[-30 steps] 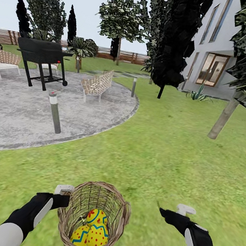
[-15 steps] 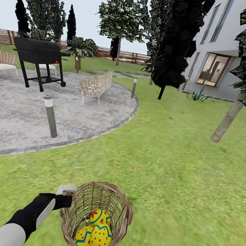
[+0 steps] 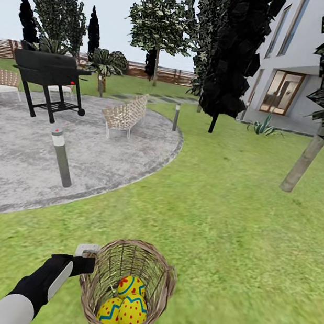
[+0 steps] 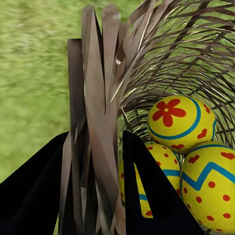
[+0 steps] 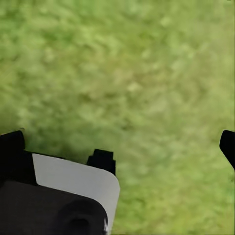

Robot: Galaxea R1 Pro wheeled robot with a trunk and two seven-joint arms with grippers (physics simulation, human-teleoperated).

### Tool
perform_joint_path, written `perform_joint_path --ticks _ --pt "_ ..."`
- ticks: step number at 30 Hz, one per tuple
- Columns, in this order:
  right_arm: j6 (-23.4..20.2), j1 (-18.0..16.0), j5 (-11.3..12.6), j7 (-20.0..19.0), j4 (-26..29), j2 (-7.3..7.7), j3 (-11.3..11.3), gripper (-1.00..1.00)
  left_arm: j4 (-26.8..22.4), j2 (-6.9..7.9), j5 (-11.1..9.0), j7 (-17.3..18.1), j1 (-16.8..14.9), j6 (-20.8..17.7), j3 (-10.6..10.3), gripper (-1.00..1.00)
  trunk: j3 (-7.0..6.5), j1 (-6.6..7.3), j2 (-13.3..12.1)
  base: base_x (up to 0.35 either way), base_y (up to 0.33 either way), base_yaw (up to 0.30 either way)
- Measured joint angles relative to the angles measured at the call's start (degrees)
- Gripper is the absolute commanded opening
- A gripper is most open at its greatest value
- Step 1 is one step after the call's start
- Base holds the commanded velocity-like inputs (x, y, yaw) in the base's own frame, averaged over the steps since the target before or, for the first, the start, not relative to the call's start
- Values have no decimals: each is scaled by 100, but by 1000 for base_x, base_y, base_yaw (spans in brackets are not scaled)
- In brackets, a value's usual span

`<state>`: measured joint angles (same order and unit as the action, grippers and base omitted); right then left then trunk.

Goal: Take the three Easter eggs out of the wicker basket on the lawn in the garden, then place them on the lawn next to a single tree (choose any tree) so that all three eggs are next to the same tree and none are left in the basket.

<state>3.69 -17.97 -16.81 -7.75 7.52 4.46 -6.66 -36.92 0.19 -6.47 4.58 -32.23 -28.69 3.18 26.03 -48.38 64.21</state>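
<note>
Left gripper (image 4: 100,191): its two black fingers (image 4: 147,186) are closed on the rim wall of the wicker basket (image 3: 161,273), one finger outside, one inside the weave. In the head view the left gripper (image 3: 86,260) meets the basket rim at the basket's 9 o'clock.

Right gripper: in the right wrist view one black finger tip (image 5: 227,147) sits at one edge of the frame and another dark finger part (image 5: 103,159) stands well apart from it, with bare grass between; the jaws stand wide and hold nothing. One second ago this arm reached forward at 5 o'clock in the head view; half a second ago only its tip showed at the bottom edge; it has since withdrawn.

The three Easter eggs (image 3: 124,301) lie clustered in the bottom of the basket, touching one another; the left wrist view shows the flower-marked egg (image 4: 181,120) above the zigzag-banded egg (image 4: 210,186).

The basket is at 6 o'clock in the head view, over the lawn (image 3: 234,233). The pale-trunked tree (image 3: 302,163) stands at 2 o'clock, well apart. The grey paving (image 3: 19,158) and bollard (image 3: 60,157) lie at 10 o'clock. The whole view has shifted slightly; the camera has moved.
</note>
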Motion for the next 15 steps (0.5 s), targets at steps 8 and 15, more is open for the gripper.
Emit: perform_joint_path --ticks 8,15 --pt "335 96 -31 -16 -861 -21 -13 100 7 -43 -2 -1 0 -2 -5 -100 -144 176 -321 287 0 0" --pt "370 103 -24 -13 -929 -92 -15 100 10 -56 -5 -4 1 -1 -12 -100 -270 330 -602 299 0 0"
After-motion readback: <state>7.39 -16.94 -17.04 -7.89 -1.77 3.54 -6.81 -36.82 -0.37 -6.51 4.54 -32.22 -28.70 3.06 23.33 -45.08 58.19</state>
